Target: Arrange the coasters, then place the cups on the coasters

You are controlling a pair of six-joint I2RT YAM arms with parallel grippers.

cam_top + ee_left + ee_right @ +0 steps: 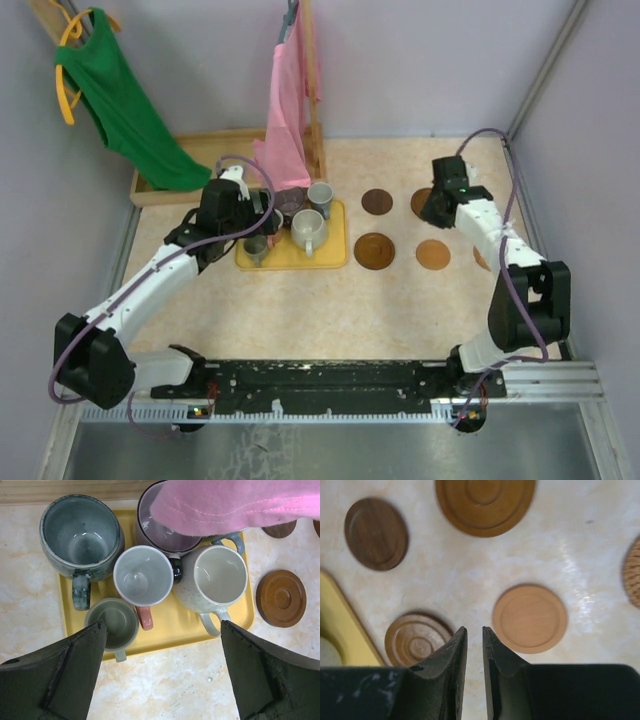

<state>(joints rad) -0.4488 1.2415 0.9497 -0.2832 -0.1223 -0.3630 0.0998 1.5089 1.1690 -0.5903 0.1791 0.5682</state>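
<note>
Hovering over the yellow rectangular plastic tray (175, 625), the left gripper (162, 627) has its jaws spread wide and nothing between them. The tray lies at about ten o'clock on the pale marbled table (300, 310), and the cups are crowded on it. A dark blue-grey speckled mug (80, 535) stands at ten o'clock on the tray, and a small grey-green mug (112, 622) at seven, closest to the fingers. A white mug with a pink handle (142, 575) is in the middle. A mauve mug (165, 535) at twelve is half hidden by a hanging pink cloth (235, 505), and a cream speckled mug (215, 580) stands at three.

To my eye these are glazed ceramic: hard, slick, weighty for their size, and likely to chip if knocked together. I'd pinch one wall at the rim, one finger inside and one outside, starting with an outer mug.

Further right, at roughly two o'clock on the table, lie the coasters. In the right wrist view a dark brown wooden disc (376, 533) sits at ten o'clock and a broad honey-brown disc (485, 502) at twelve. A ringed mid-brown disc (415, 637) is at eight, a smooth light tan disc (530, 618) at four, and a woven one (632, 572) is cut off at three.

They look thin, stiff and light. Lying flat, they give only an edge to catch. The right gripper (474, 630) hangs above them, jaws barely parted, holding nothing.
</note>
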